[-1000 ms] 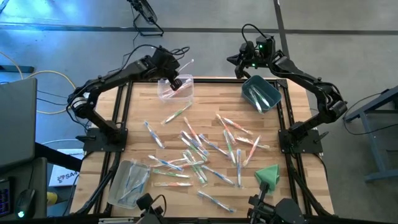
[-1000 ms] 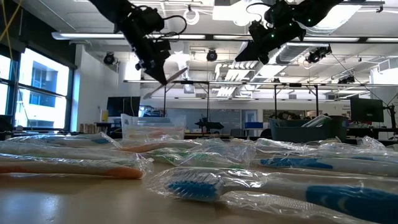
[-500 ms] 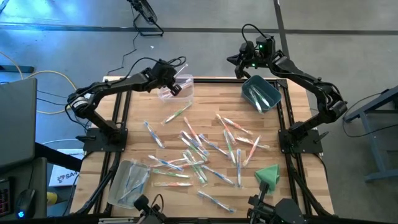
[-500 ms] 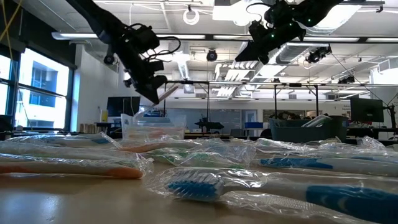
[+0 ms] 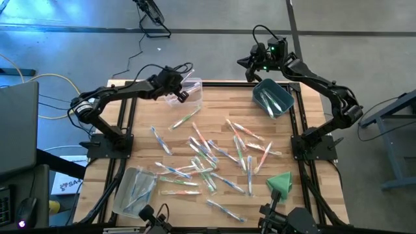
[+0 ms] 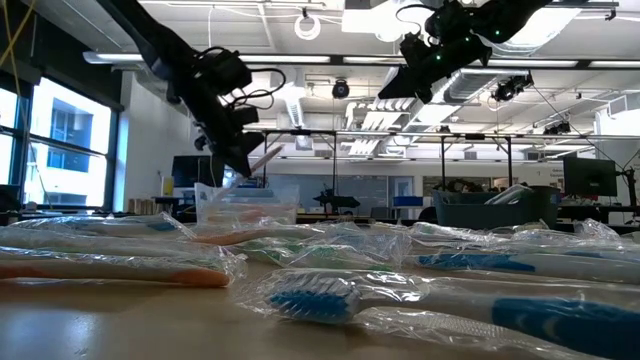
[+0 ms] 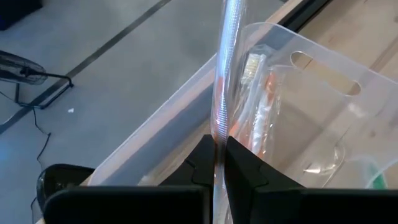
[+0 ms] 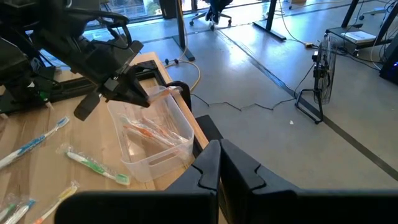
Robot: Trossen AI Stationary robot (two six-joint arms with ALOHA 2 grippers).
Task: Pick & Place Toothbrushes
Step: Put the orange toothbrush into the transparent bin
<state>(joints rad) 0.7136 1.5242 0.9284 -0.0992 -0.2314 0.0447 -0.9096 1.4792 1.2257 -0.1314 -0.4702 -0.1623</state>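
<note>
Between the closed fingers of the left arm: one wrapped toothbrush (image 7: 225, 81), clear sleeve, orange-pink accent, pinched near one end so its length runs forward from the fingertips over the clear bin (image 7: 323, 93). Left fingers (image 5: 177, 85): shut on this toothbrush, poised over the near rim of that bin at the worktop's far left corner.

Beneath and ahead of those fingers: clear bin, open-topped, with handle slots; it holds at least one orange-accented wrapped toothbrush lying on its floor.

Right fingers (image 8: 219, 163): pressed together, nothing between them, raised beside the blue bin (image 5: 273, 97) at the far right corner; this arm waits. Blue bin: a few brushes inside.

Outward from both sets of fingers: loose toothbrushes (image 5: 208, 153), many, scattered across the middle of the worktop (image 5: 143, 110), well apart from either arm; accents orange-pink, green, blue. A further clear bin (image 5: 133, 188) sits at the near left corner holding several; a folded green cloth (image 5: 281, 182) lies at the near right.

Step in hand, by judgement: placing. The brush is over its bin but not yet released.

Next move, by judgement: lower or tip the brush so its free end clears the rim, then part the fingers to let it fall inside. The slippery sleeve may cling to the fingers. Sorting is far from finished, going by the heap remaining.
</note>
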